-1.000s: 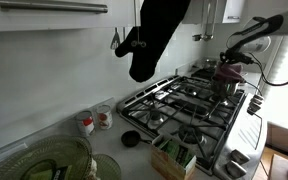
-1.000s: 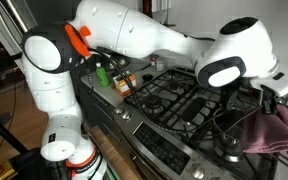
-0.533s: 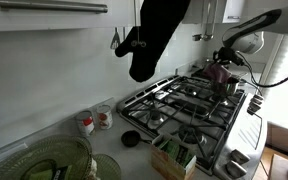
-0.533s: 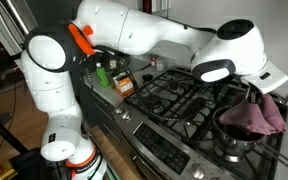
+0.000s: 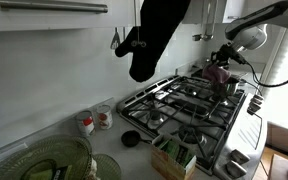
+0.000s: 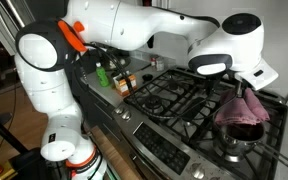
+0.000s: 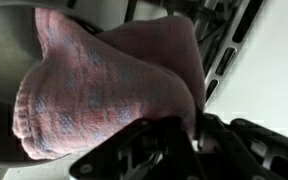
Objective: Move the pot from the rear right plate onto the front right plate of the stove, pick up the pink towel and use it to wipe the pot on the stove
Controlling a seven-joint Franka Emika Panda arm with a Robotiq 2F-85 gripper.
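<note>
The pink towel [image 6: 246,110] hangs bunched from my gripper [image 6: 242,90], which is shut on its top. It dangles over the shiny pot [image 6: 236,148] and reaches down to the pot's rim. The pot stands on a grate at the knob-side corner of the stove [image 6: 174,100]. In an exterior view the towel [image 5: 216,72] and pot [image 5: 229,89] show at the far end of the stove [image 5: 184,105], under the gripper [image 5: 227,62]. The wrist view is filled by the towel [image 7: 94,80], pinched in the gripper [image 7: 179,128]; the pot itself shows at the left there.
A big black oven mitt [image 5: 154,35] hangs over the stove's back. On the counter beside the stove stand tins [image 5: 94,120], a small black pan [image 5: 131,138], a box [image 5: 174,152] and a green bowl [image 5: 54,160]. Bottles [image 6: 109,75] stand behind the arm.
The gripper has carried the towel sideways from beside the pot to above it. The pot has not moved.
</note>
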